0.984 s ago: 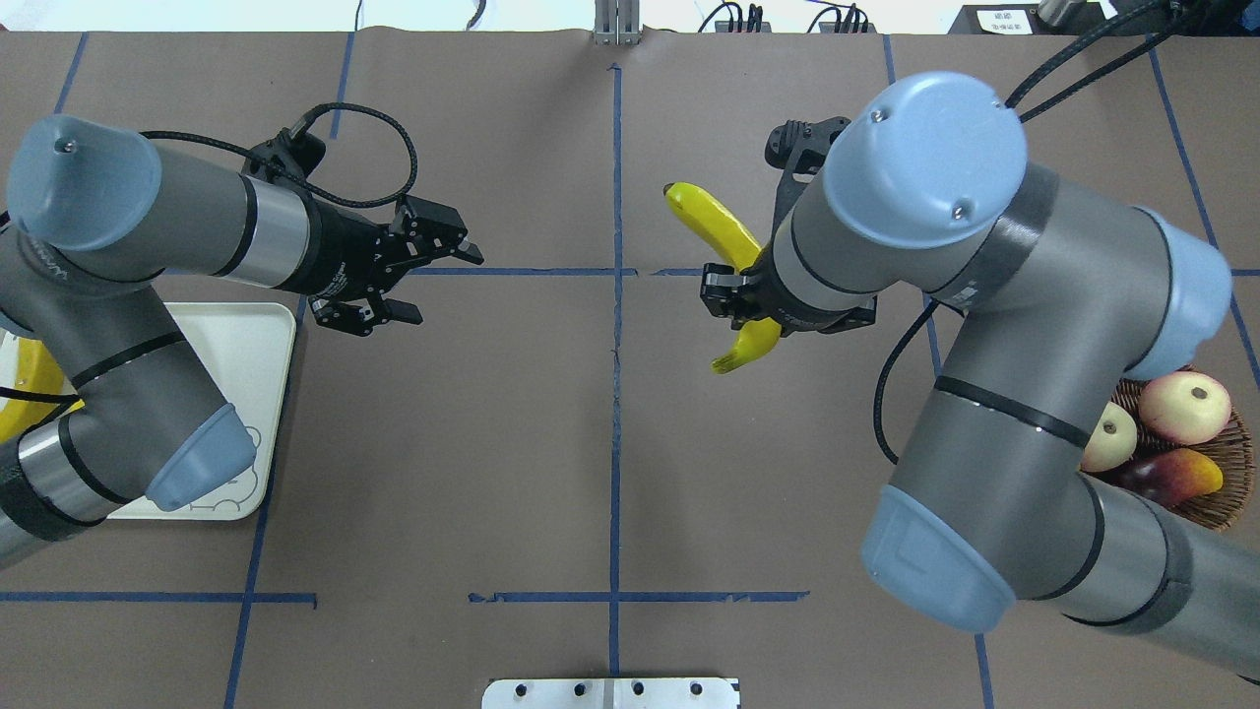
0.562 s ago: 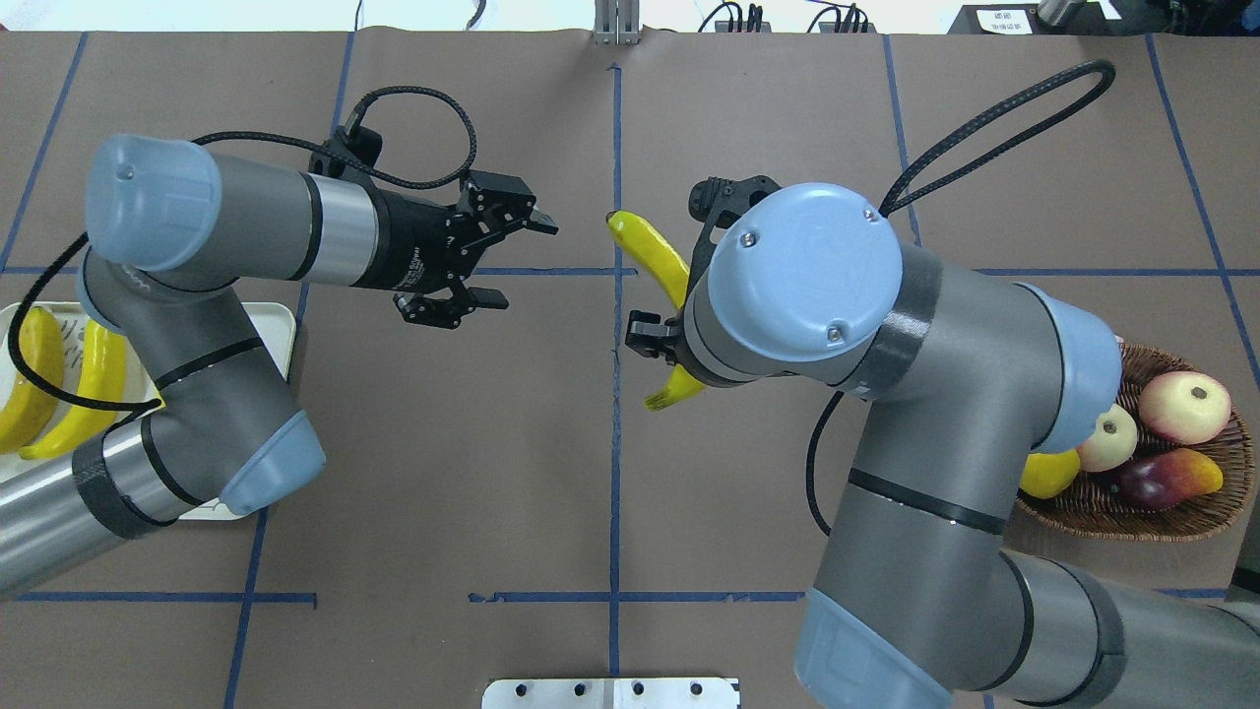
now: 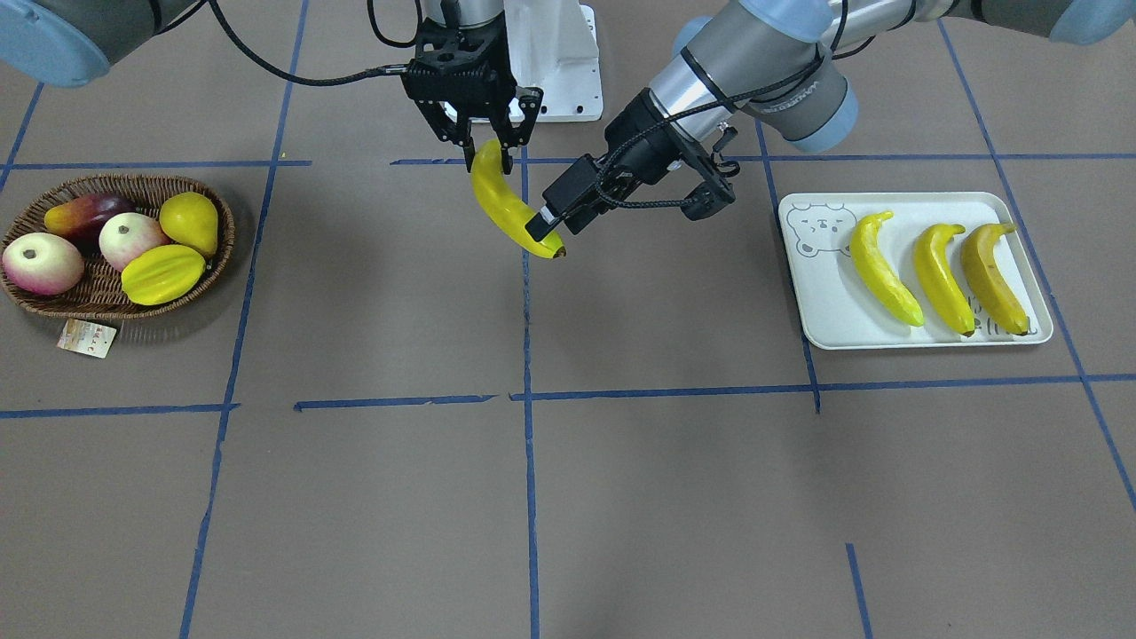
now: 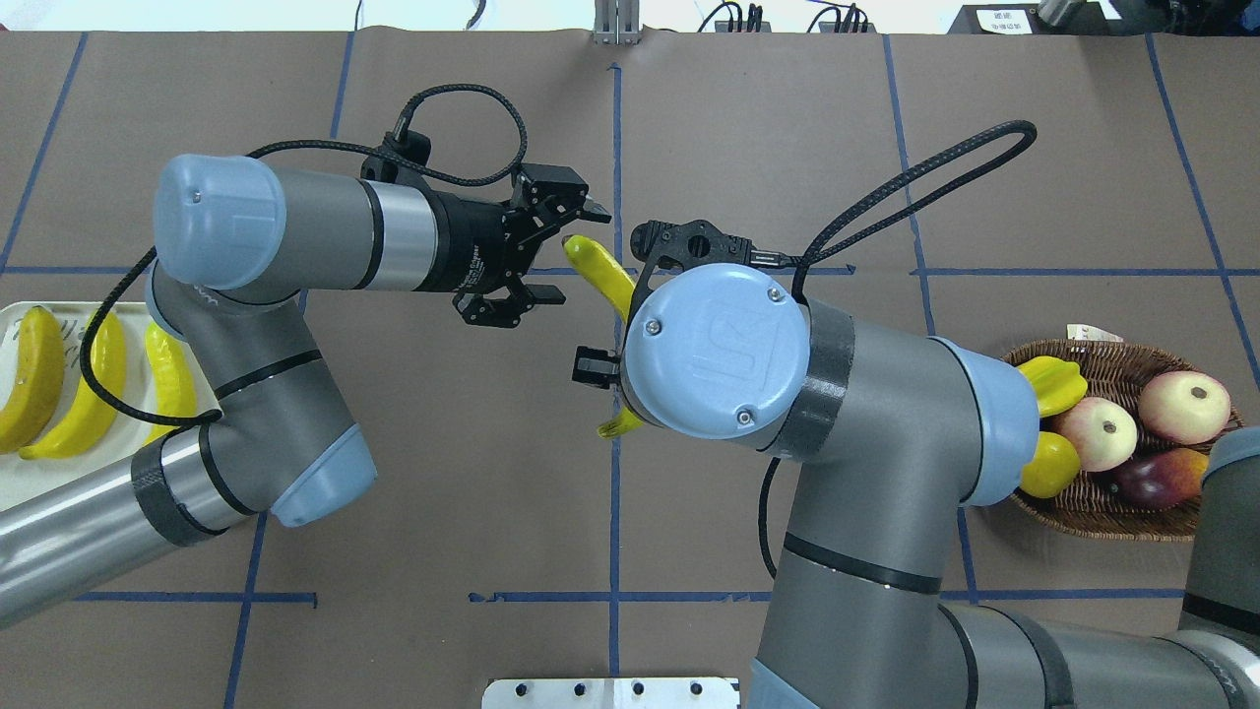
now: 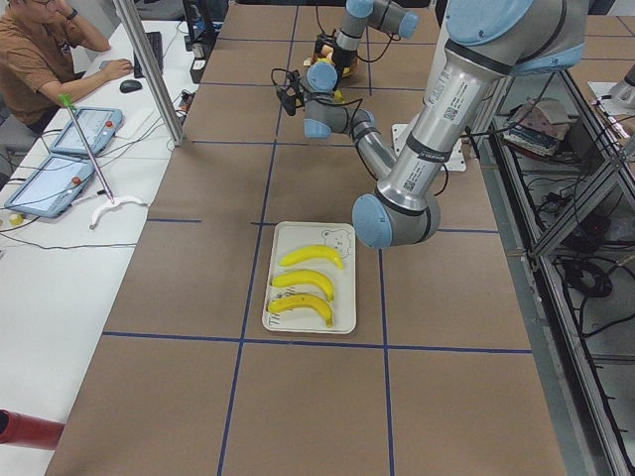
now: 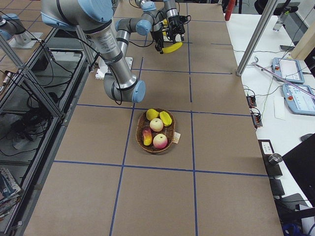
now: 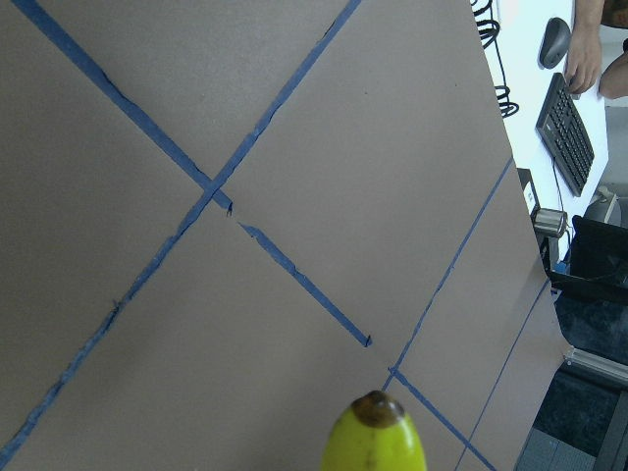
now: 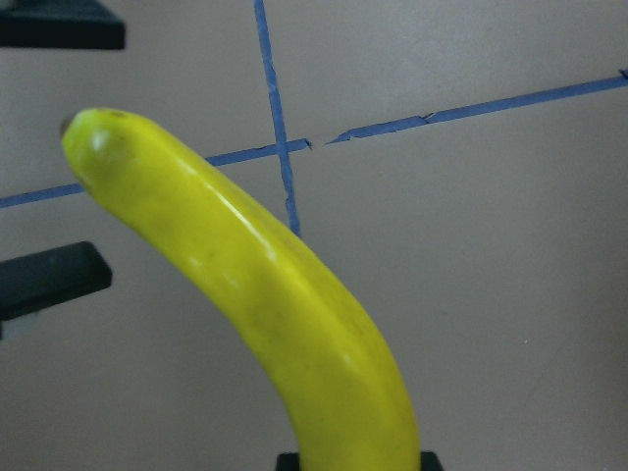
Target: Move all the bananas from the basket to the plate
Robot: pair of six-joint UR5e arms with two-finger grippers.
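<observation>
My right gripper (image 3: 486, 149) is shut on the upper end of a yellow banana (image 3: 508, 209), which hangs in the air over the table's centre line. My left gripper (image 4: 569, 251) is open, and the banana's (image 4: 602, 276) free tip lies between its fingers (image 8: 54, 278) without contact. That tip shows at the bottom of the left wrist view, banana (image 7: 375, 442). Three bananas (image 3: 941, 275) lie side by side on the plate (image 3: 825, 306). The basket (image 3: 27, 303) holds other fruit; I see no banana in it.
In the basket (image 4: 1112, 520) are two apples, a starfruit (image 3: 162, 273), a yellow pear shape and a dark mango. A paper tag (image 3: 86, 337) lies beside it. A person sits at a side desk (image 5: 40, 50). The brown table is marked with blue tape lines.
My right arm has carried the banana leftward to the centre line. My left arm has swung right from the plate to meet it, gripper still open, now around the banana's tip.
</observation>
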